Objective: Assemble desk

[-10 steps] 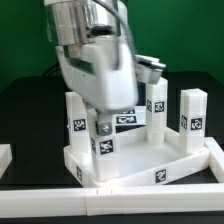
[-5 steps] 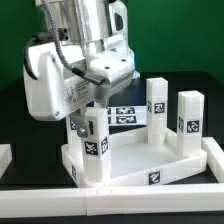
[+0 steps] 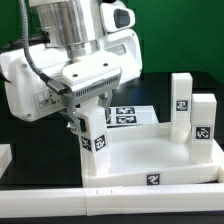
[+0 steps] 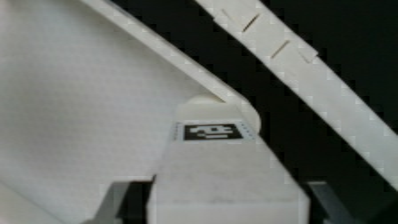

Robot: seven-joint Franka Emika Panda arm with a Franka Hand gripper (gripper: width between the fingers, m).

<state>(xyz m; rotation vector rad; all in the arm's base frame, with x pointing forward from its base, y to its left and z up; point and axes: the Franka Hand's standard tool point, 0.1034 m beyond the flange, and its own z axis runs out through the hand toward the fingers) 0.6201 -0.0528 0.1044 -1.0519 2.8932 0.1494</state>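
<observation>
Gripper (image 3: 92,118) clenched on a square leg (image 3: 96,135) at the desk panel's (image 3: 150,160) 9 o'clock corner; panel has swung round since a second ago, so screwing-in is probably underway.

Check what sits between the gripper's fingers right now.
In the wrist view, a white square desk leg with a black-and-white tag fills the gap between the fingers. The exterior view shows the gripper on that leg, standing on the desk panel.

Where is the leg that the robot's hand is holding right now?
In the exterior view, the held leg stands upright at the left front corner of the desk panel, directly under the hand, across the panel from two other legs on the right.
</observation>
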